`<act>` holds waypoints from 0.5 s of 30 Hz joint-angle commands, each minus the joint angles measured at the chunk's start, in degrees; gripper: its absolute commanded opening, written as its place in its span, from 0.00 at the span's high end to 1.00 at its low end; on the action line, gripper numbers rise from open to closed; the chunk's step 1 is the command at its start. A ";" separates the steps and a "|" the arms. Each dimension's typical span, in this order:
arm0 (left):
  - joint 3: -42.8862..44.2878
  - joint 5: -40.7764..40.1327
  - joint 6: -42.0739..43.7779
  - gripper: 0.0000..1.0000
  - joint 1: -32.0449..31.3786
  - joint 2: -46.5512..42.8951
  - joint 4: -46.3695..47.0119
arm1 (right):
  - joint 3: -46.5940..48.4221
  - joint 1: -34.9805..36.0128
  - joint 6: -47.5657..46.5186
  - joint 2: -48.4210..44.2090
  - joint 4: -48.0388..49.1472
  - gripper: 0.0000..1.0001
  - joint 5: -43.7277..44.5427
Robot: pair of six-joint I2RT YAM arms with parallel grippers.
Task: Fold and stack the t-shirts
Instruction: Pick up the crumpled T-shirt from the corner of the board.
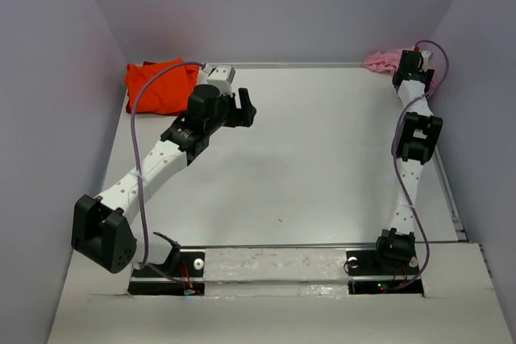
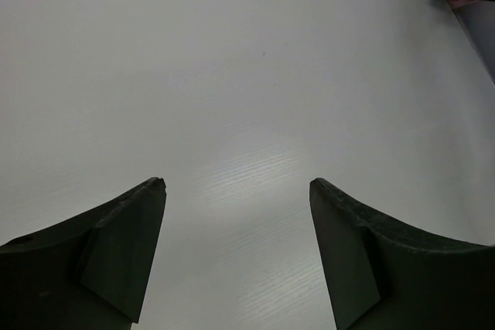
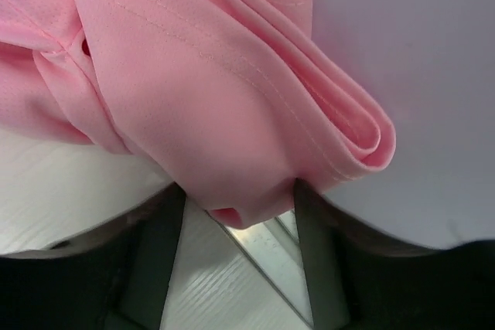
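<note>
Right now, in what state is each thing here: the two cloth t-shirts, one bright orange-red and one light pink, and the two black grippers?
Bright orange-red cloth t-shirt: folded flat in the far left corner, not held.
Light pink cloth t-shirt: bunched in the far right corner, not folded.
Left gripper: open, empty, over the white table.
Right gripper: fingers on both sides of a pink fold; grip cannot be told.

Your left arm (image 1: 153,167) folds out at elbow, forearm angled forward-right; left end effector (image 2: 236,183) hangs with fingers (image 2: 116,253) spread well apart. Your right arm (image 1: 407,175) stretches far forward, nearly straight; right end effector (image 3: 236,191) is closing around fold of pink t-shirt (image 3: 193,98).
</note>
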 commanded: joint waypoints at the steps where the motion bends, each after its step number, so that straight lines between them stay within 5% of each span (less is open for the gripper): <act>1: -0.41 1.34 -0.35 0.16 0.23 -1.04 2.61 | 0.04 0.02 -3.11 1.91 2.16 0.48 2.26; 4: -0.49 1.78 -0.44 0.16 0.14 -1.04 2.69 | 0.04 0.02 -2.93 2.44 2.25 0.64 2.17; 7: -0.58 1.78 -0.44 0.16 0.23 -1.12 2.78 | -0.05 -0.50 -2.67 2.79 2.34 0.98 2.69; 15: -0.58 1.60 -0.44 0.16 0.23 -1.13 2.96 | -0.66 -0.50 1.72 -0.01 -0.20 1.00 -1.95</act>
